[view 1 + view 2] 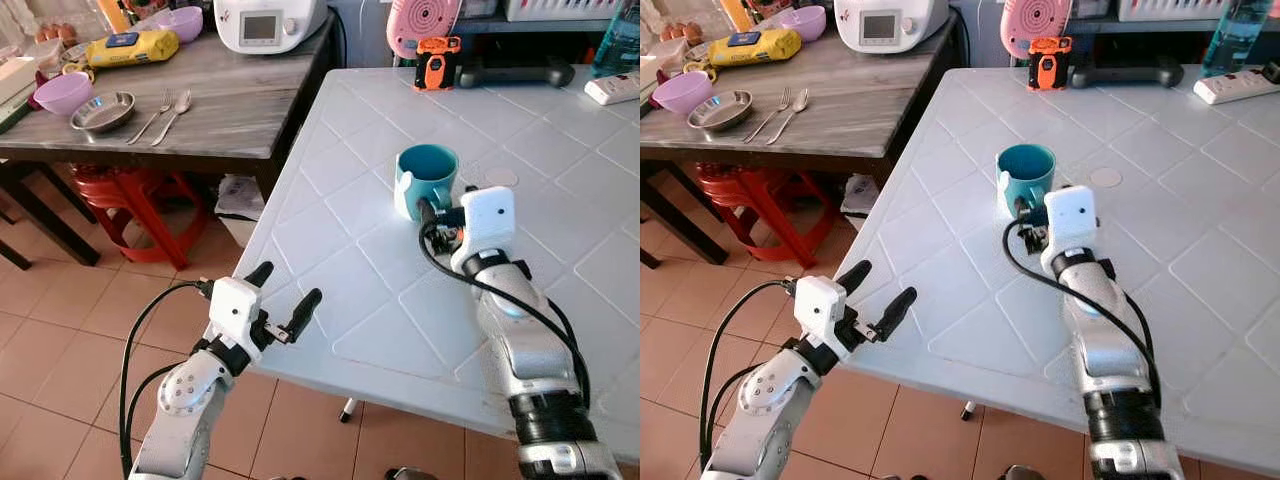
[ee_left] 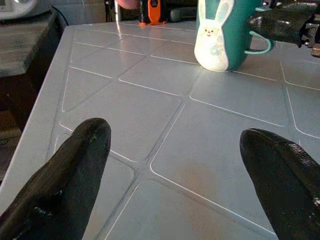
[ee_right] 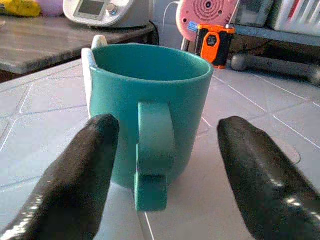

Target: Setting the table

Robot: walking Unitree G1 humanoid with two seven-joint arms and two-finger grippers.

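- The teal mug (image 1: 427,178) stands upright on the white table (image 1: 340,240), a bit in from the table's left edge, with its handle (image 3: 152,150) pointing back toward the robot.
- From the left wrist view you can see a white bunny picture (image 2: 214,35) on the side of the mug.
- The right gripper (image 3: 162,175) sits right in front of the mug, low over the tabletop. Its fingers (image 3: 75,185) are spread wide, one on each side of the handle, and they're not gripping anything. Can't tell for sure whether a fingertip touches the mug wall.
- The left gripper (image 1: 285,300) hangs at the near left edge of the table, well apart from the mug. Its fingers (image 2: 65,175) are wide open too, nothing between them, aimed across the tabletop.
- At the far end of the white table there's an orange and black gadget (image 1: 436,62), a pink round thing (image 1: 420,22) behind it, and a white power strip (image 1: 1240,84) off to the right.
- The dark wooden table (image 1: 230,110) on the left holds a metal bowl (image 1: 102,111), a fork (image 1: 152,114) and spoon (image 1: 172,113) side by side, a purple bowl (image 1: 63,92), a yellow packet (image 1: 132,46) and a white kitchen appliance (image 1: 268,22).
- A red stool (image 1: 135,195) is tucked under the wooden table, on the tiled floor (image 1: 60,330).
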